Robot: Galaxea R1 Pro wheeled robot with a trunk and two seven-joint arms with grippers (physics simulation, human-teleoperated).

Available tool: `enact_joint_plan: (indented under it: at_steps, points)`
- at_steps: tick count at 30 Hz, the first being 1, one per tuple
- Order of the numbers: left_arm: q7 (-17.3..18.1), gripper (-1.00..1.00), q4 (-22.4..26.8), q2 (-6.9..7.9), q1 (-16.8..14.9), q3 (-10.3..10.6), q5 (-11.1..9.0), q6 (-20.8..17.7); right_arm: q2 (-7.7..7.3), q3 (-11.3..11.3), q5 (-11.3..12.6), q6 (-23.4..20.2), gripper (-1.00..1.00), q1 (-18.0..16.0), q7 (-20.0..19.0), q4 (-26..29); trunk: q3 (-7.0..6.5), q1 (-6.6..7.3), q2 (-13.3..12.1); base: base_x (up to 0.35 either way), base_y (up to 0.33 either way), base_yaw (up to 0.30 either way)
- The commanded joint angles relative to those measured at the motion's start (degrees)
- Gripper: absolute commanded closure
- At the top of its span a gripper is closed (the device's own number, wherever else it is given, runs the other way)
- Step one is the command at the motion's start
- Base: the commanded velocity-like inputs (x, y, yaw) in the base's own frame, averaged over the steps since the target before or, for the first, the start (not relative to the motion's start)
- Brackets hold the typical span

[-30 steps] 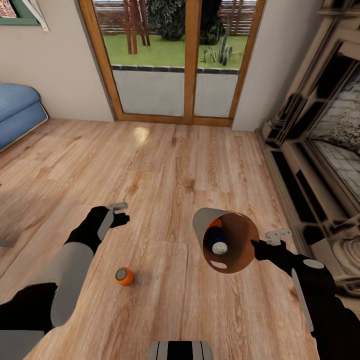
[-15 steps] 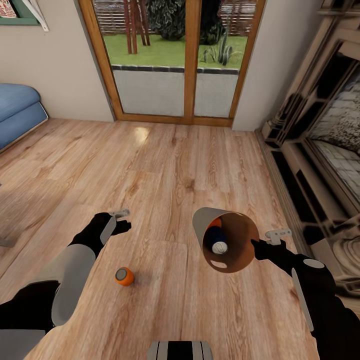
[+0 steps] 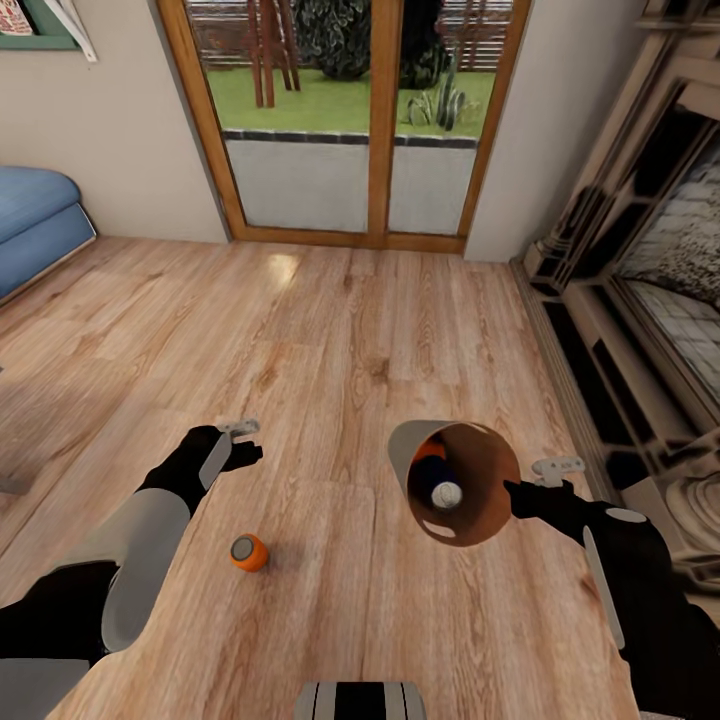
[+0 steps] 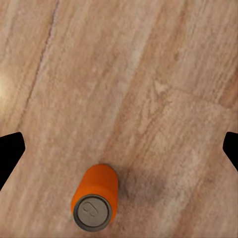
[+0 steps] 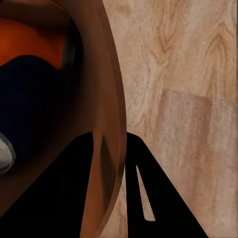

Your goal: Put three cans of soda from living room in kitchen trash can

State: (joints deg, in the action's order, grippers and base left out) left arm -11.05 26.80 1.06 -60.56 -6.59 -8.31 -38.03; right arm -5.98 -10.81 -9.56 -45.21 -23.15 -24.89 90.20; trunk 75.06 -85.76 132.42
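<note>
Since a second ago my left tool [image 3: 238, 428] dropped slightly and hangs spread, empty, beyond the orange can [image 3: 249, 552] standing on the floor. My right tool [image 3: 520, 492] pinches the tash can [image 3: 455, 483] rim, two cans inside. Next: reach back, grasp that can.

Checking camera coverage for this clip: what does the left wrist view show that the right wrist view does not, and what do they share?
Left wrist view: an orange soda can standing upright on the floor, silver top toward the camera, with the left gripper's dark fingertips wide apart at the picture's edges.

Right wrist view: the copper-brown trash can with the right gripper clamped on its rim, and inside it a dark blue can and another orange can.

Both: the light wood plank floor.
</note>
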Motion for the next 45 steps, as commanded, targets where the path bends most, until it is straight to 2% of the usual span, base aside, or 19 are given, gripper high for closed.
enact_joint_plan:
  at_steps: [1, 11, 14, 17, 24, 27, 34, 40, 45]
  points:
    - [-0.01, -1.0, 0.0, 0.0, 0.0, 0.0, -0.08, -0.01, 0.03, 0.11, 0.96, -0.25, 1.0, -0.1, -0.09, 0.04, 0.04, 0.01, 0.0, 0.0, 0.0, 0.0]
    - [-0.07, -1.0, 0.01, -0.16, 0.0, 0.0, -0.14, -0.03, 0.09, 0.18, 0.69, -0.73, 1.0, -0.88, 0.03, 0.23, 0.81, 0.01, 0.0, 0.0, 0.0, 0.0]
    - [0.02, -1.0, 0.01, -0.14, 0.0, -0.02, -0.16, -0.03, 0.09, 0.23, 0.69, -1.52, 1.0, -3.53, 0.02, 0.32, 1.07, 0.01, 0.0, 0.0, 0.0, 0.0]
    - [0.17, -1.0, 0.01, -0.03, 0.0, -0.07, -0.2, -0.09, 0.09, 1.24, 0.65, -5.0, 1.0, -6.03, 0.02, 0.39, 1.33, 0.01, 0.0, 0.0, 0.0, 0.0]
    - [0.18, -1.0, 0.01, -0.04, 0.0, -0.09, -0.12, -0.11, 0.09, 2.0, 0.6, -6.85, 1.0, -8.42, 0.37, 0.41, 1.94, 0.01, 0.0, 0.0, 0.0, 0.0]
    - [0.12, -1.0, 0.01, -0.07, 0.0, -0.06, -0.02, -0.11, 0.09, 2.21, 0.64, -7.63, 1.0, -9.06, 2.13, 0.41, 2.2, 0.01, 0.0, 0.0, 0.0, 0.0]
    - [0.09, -1.0, -0.02, -0.12, 0.0, -0.04, 0.09, -0.12, 0.09, 6.03, 0.68, -11.21, 1.0, -12.0, 4.71, 0.49, 2.82, 0.01, 0.0, 0.0, 0.0, 0.0]
    - [0.21, -1.0, -0.07, -0.09, 0.02, -0.1, 0.06, -0.24, 0.07, 6.49, 0.68, -14.03, 1.0, -14.88, 4.91, 0.5, 3.34, 0.01, 0.0, 0.0, 0.0, 0.0]
    - [0.24, -1.0, -0.22, -0.01, 0.12, -0.16, 0.05, -0.3, -0.06, 6.52, 0.64, -14.79, 1.0, -16.02, 4.96, 0.5, 3.78, 0.01, 0.0, 0.0, 0.0, 0.0]
